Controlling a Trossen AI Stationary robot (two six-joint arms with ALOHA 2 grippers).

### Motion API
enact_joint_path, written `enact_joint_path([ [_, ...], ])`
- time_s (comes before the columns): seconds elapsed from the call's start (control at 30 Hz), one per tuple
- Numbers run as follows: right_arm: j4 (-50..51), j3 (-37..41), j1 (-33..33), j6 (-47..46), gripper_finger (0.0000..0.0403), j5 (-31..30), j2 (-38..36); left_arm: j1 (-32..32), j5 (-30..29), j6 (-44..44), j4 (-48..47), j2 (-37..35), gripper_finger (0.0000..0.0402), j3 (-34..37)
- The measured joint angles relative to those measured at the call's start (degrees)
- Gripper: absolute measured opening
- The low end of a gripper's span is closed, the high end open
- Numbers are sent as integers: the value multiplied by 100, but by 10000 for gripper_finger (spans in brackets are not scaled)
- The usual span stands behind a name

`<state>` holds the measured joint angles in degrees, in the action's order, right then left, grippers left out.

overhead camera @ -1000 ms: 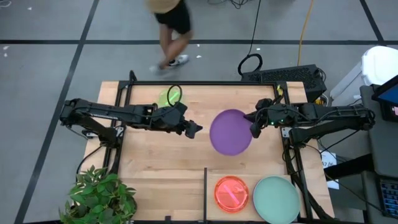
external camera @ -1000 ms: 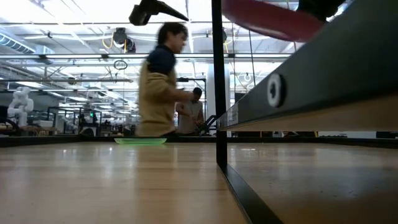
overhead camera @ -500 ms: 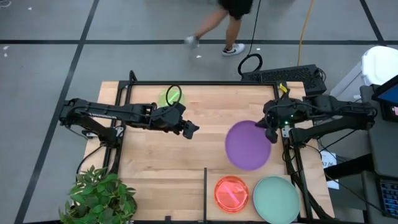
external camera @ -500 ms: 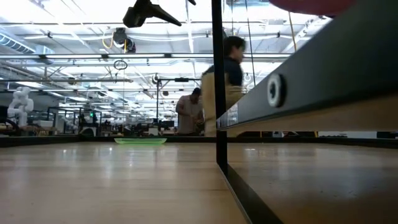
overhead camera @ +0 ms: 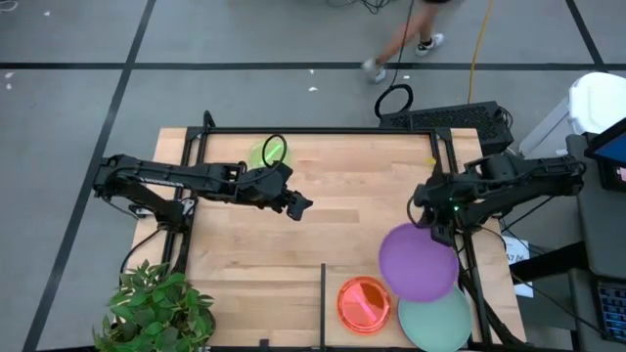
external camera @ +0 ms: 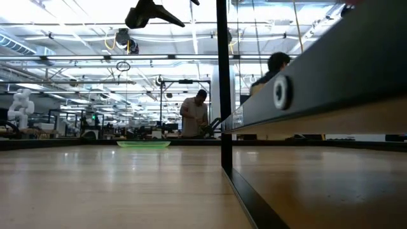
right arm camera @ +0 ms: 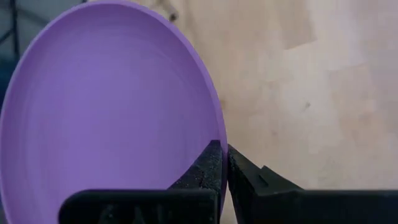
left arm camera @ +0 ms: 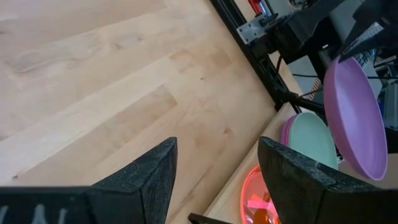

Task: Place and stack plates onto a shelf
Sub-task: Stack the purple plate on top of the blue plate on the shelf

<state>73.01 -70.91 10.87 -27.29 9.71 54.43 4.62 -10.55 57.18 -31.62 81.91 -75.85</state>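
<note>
My right gripper [overhead camera: 436,232] is shut on the purple plate [overhead camera: 419,262], which hovers over the pale teal plate [overhead camera: 437,321] on the shelf [overhead camera: 342,328]. That teal plate [left arm camera: 314,140] lies on a magenta one [left arm camera: 286,132]. Beside them the red-pink plate [overhead camera: 364,303] lies flat on the shelf, right of the black divider bar [overhead camera: 323,293]. The green plate [overhead camera: 266,152] rests flat near the table's far edge. My left gripper [overhead camera: 299,205] hangs open above the middle of the table, touching nothing. My right gripper pinches the purple plate's rim [right arm camera: 214,134] between its two fingers [right arm camera: 208,165], at the plate's far edge. The fingers come from the far side, slanting down. The plate is lifted clear and tilted, reaching from the fingers toward the near edge, above the teal plate.
The black table frame [overhead camera: 460,264] runs close beside my right gripper. A potted plant [overhead camera: 156,308] stands at the near left corner. A person [overhead camera: 411,39] walks on the floor beyond the far edge. Bare wood [overhead camera: 254,264] lies left of the divider bar.
My right gripper has carried the purple plate from above the table's middle toward the near edge and the right, until it hangs over the teal plate on the shelf. It has stayed shut on the rim. Beyond the far edge, the person has walked rightward.
</note>
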Motion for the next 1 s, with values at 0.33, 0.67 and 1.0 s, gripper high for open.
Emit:
enact_joint_path([
  [0.33,285,68,859,-60,0,151,274,69,54,-105,-53,0,228,0],
  [0.67,-444,896,1534,-609,0,46,306,239,63,-112,-324,2,228,0],
  [1.0,-925,1484,2208,-888,0,-75,304,420,64,-113,-480,2,228,0],
])
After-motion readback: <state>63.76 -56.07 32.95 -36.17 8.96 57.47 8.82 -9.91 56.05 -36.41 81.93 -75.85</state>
